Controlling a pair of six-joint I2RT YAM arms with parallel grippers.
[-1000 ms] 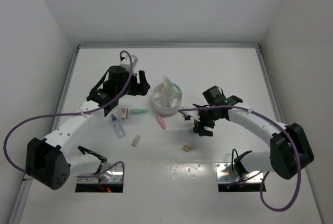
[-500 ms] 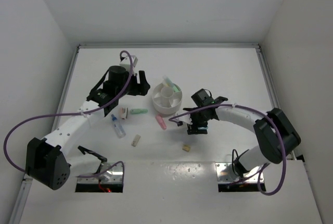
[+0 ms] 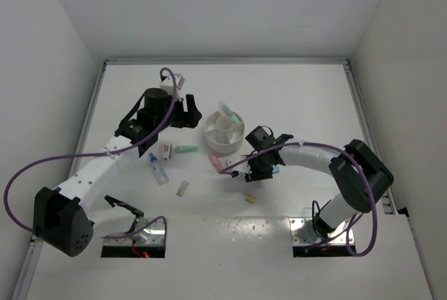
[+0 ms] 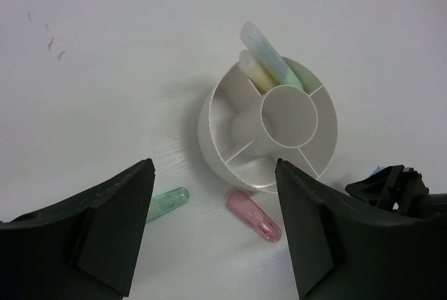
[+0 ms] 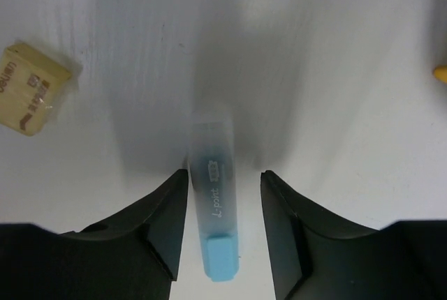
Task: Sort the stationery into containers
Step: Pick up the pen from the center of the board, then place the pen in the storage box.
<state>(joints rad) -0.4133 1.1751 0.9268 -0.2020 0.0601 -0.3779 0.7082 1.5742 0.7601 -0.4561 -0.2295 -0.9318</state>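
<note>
Between the fingers of my right gripper (image 5: 224,185) lies a blue marker stick (image 5: 213,209), flat on the table (image 5: 335,49), its long axis running along the fingers and its solid blue end toward the wrist. The jaws stand partly apart around it: one finger is touching or just beside the barrel, the other shows a clear gap, so I judge it straddled and not yet gripped or lifted. Ahead of that gripper and off to its left is a tan eraser block (image 5: 31,91). A yellow sliver at the far right edge of the wrist view is too small to identify. The left gripper (image 4: 213,171) hangs with its jaws wide and nothing between them. Directly ahead of its fingertips is the white divided bowl (image 4: 209,129). One outer compartment, on the side away from that gripper, holds a yellow stick (image 4: 253,70) and a pale translucent stick (image 4: 269,52), both leaning over the rim. The centre cup and the other compartments I can see hold nothing. Nearer that gripper than the bowl, a pink stick (image 4: 255,216) and a green stick (image 4: 167,204) lie on the table. Farther out, the overhead view shows a clear blue-capped tube (image 3: 158,169) and a second tan block (image 3: 182,188), both unsorted. My assessment: the sort is at an early stage, with two items placed and at least six outstanding, the blue marker being the one in hand.
</note>
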